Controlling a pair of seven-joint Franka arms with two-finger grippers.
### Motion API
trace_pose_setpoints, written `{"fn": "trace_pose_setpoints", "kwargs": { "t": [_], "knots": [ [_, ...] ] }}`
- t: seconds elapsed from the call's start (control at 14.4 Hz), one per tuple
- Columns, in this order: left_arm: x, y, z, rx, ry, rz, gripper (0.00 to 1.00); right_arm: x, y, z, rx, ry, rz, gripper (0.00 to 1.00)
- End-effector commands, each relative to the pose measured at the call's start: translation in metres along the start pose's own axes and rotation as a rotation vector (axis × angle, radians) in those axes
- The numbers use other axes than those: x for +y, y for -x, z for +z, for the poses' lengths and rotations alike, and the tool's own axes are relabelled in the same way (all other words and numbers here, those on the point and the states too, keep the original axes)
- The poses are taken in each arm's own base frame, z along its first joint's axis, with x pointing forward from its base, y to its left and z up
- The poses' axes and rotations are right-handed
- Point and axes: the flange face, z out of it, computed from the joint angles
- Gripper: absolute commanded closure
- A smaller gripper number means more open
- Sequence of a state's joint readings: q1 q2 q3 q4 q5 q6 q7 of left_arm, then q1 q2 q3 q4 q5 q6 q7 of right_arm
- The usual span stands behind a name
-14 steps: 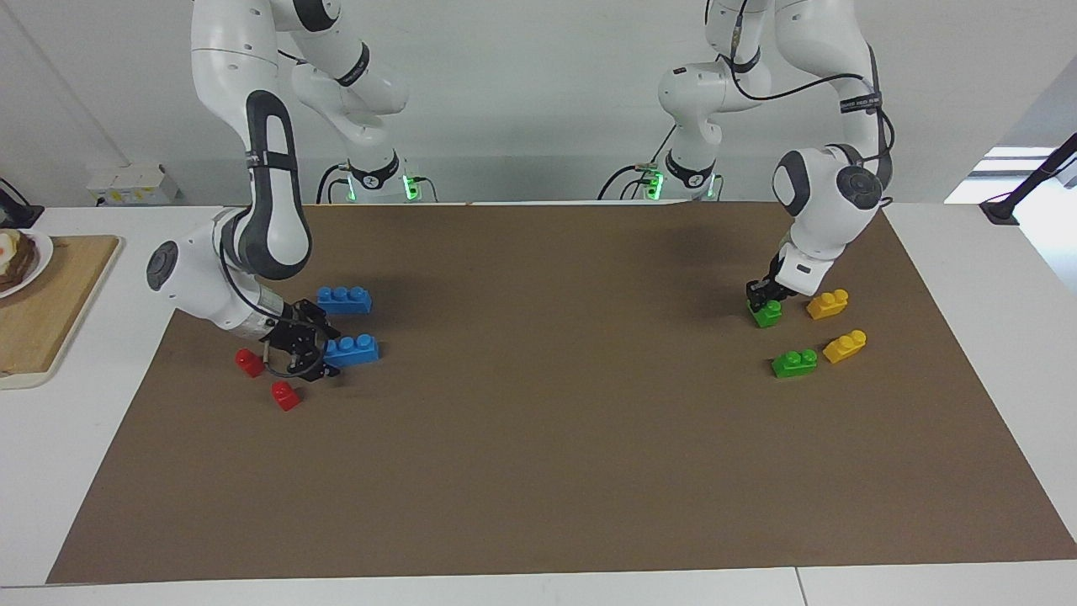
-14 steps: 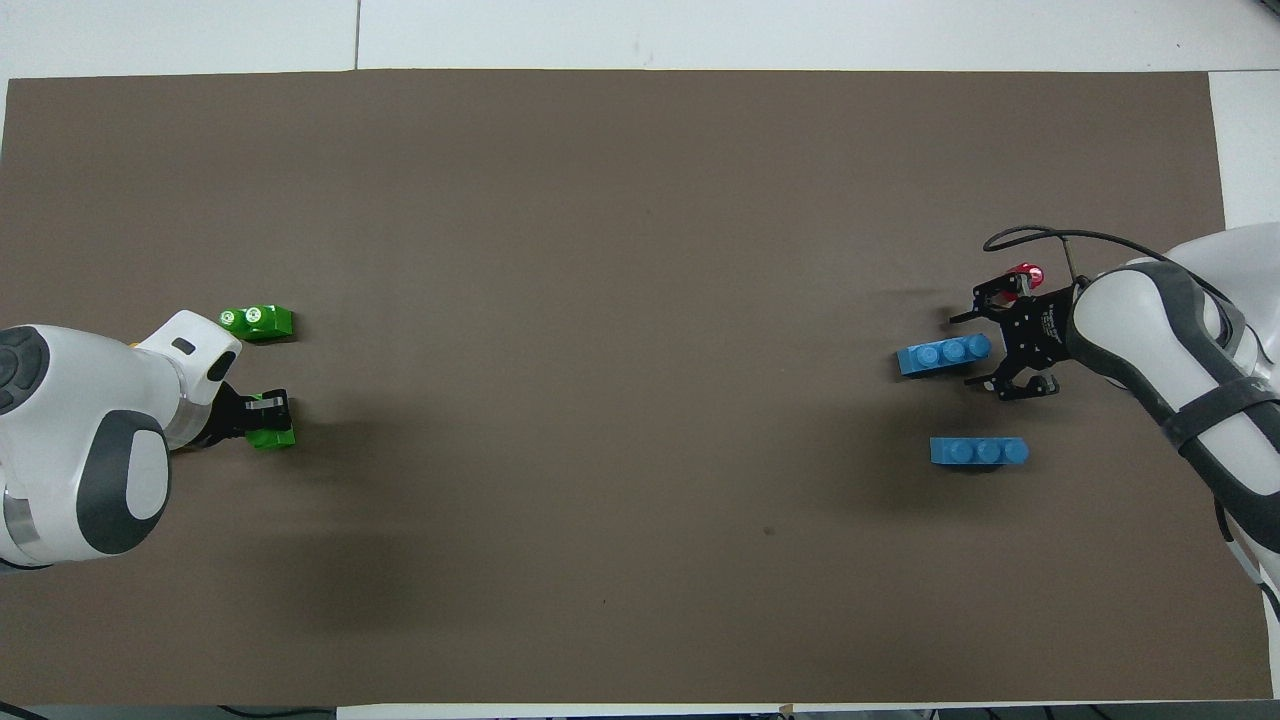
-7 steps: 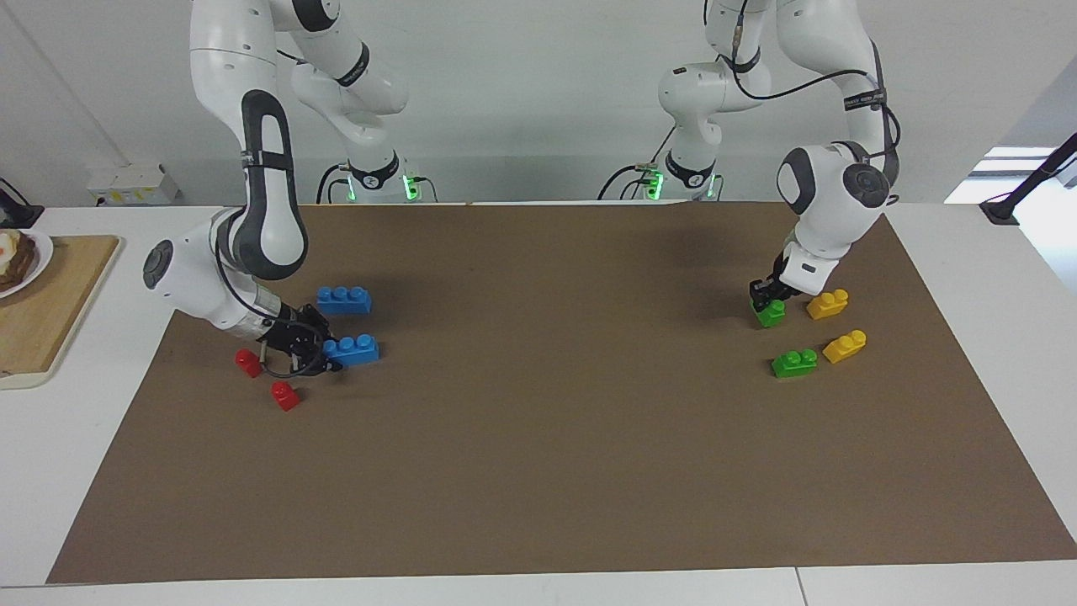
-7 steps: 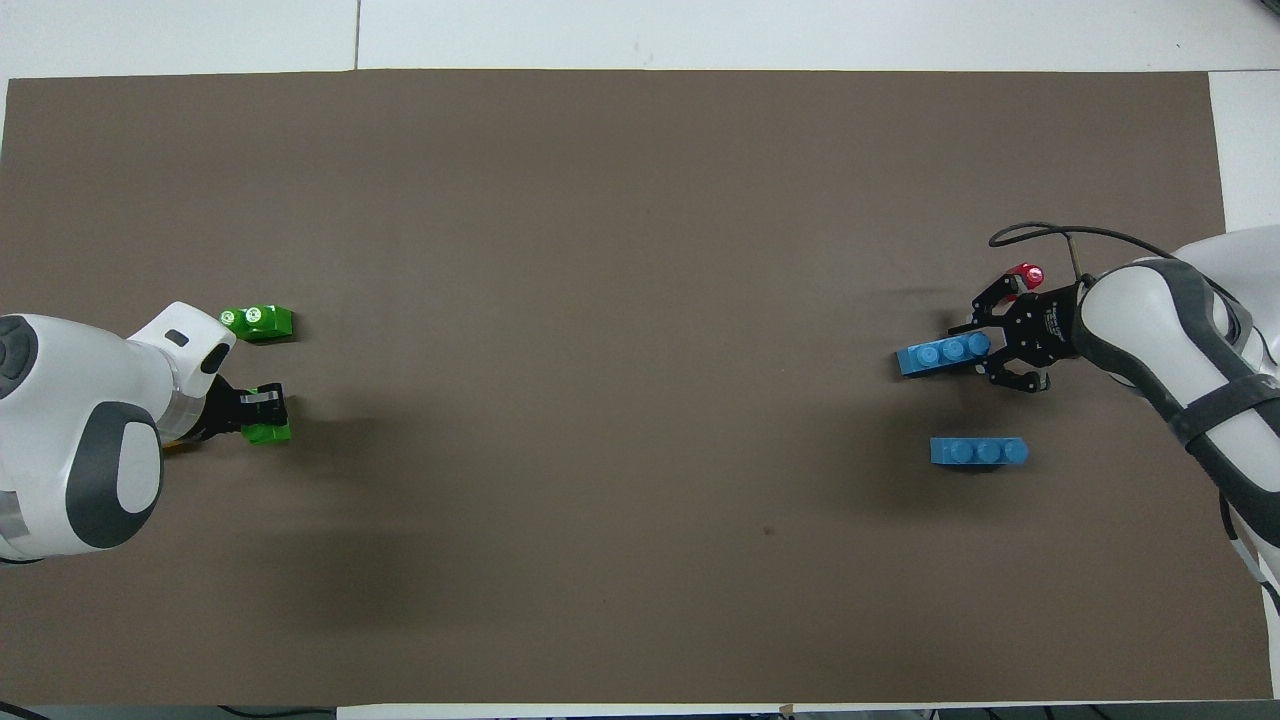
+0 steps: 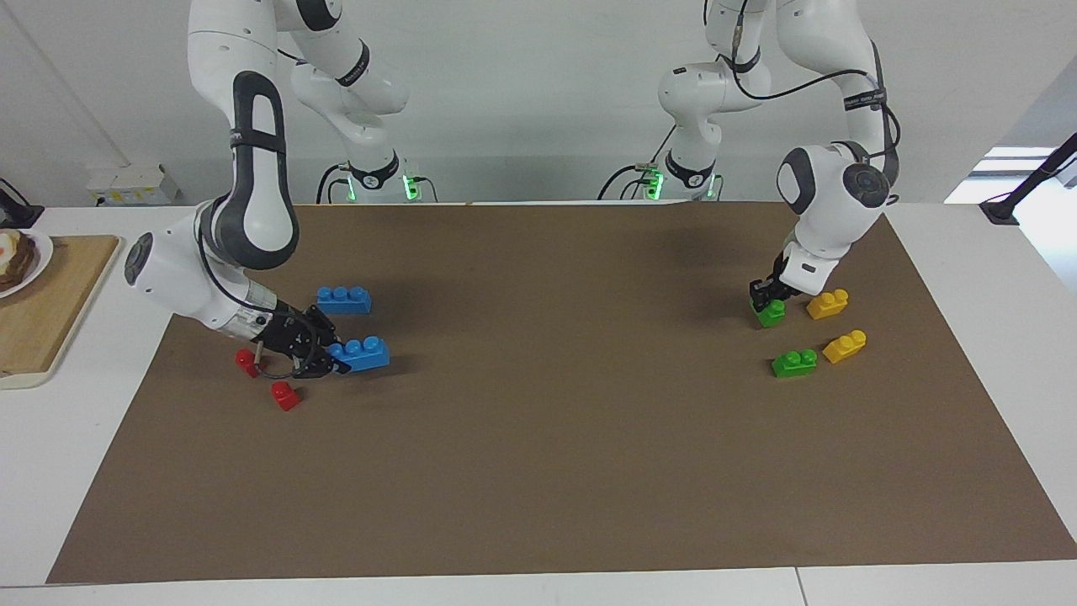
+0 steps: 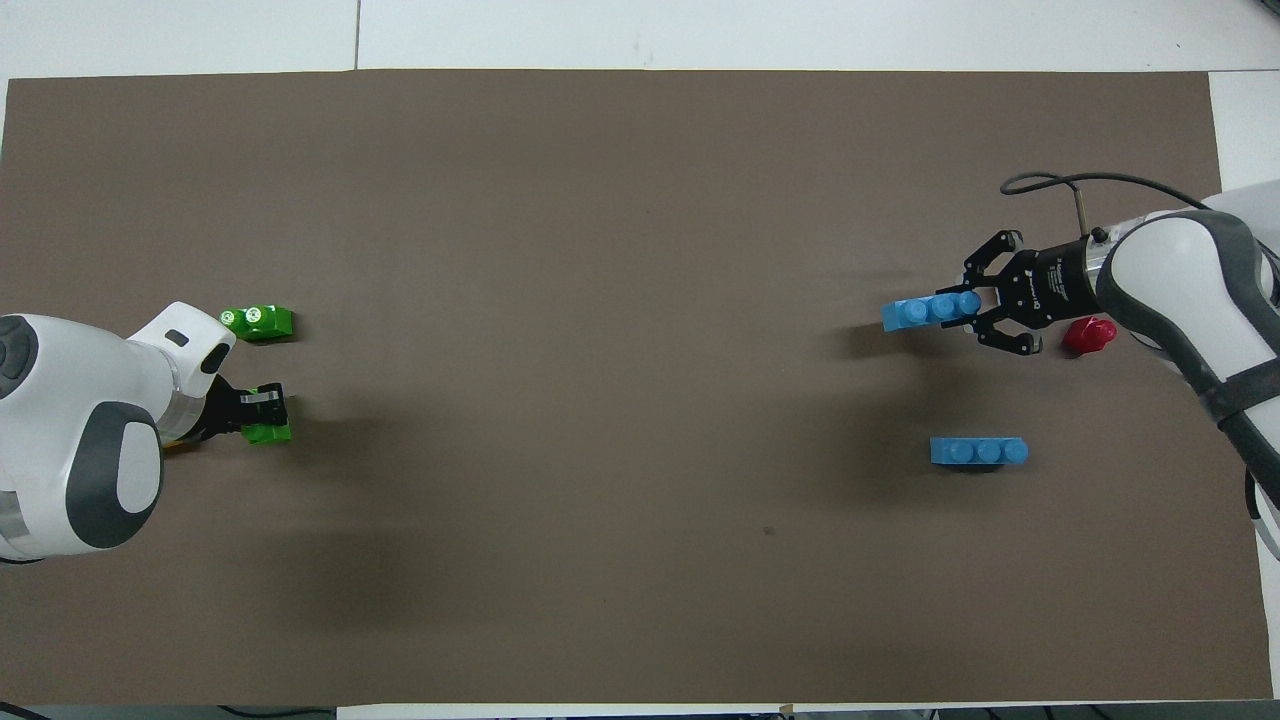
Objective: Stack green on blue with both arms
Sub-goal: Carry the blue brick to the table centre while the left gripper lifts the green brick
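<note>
Green 2-stud plastic brick (image 5: 770, 311) sits clamped in the left gripper (image 5: 765, 296); right gripper (image 5: 330, 358) clamps the blue 3-stud plastic brick (image 5: 363, 353): lift both straight, align studs.

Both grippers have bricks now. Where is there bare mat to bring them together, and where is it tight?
The whole middle of the brown mat is bare, bordered by the green bricks at the left arm's end and the blue brick at the right arm's end. It is crowded around the yellow bricks and red bricks.
</note>
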State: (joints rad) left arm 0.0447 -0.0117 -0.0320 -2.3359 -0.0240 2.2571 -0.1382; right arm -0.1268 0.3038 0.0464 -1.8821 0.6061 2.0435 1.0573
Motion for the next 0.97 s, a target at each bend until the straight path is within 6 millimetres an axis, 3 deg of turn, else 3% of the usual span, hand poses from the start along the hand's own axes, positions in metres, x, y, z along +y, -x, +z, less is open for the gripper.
{"fn": "trace_pose_setpoints", "kwargs": {
  "t": [0.0, 0.28, 0.49, 0.7, 0.9],
  "knots": [
    [0.003, 0.0, -0.004, -0.01, -0.001, -0.013, 1.0, -0.025, 0.063, 0.017, -0.021, 0.009, 0.06, 1.0],
    [0.003, 0.0, -0.003, -0.013, -0.002, -0.013, 1.0, -0.032, 0.166, 0.058, -0.009, 0.01, 0.167, 1.0],
    [0.004, 0.001, -0.003, -0.016, -0.003, -0.038, 1.0, -0.023, 0.233, 0.098, 0.008, -0.027, 0.166, 1.0],
    [0.009, -0.004, -0.019, -0.026, -0.003, -0.055, 1.0, -0.004, 0.284, 0.134, 0.013, -0.036, 0.175, 1.0],
    [0.014, -0.007, -0.031, -0.036, -0.002, -0.079, 1.0, 0.018, 0.304, 0.169, 0.034, -0.067, 0.138, 1.0]
  ]
}}
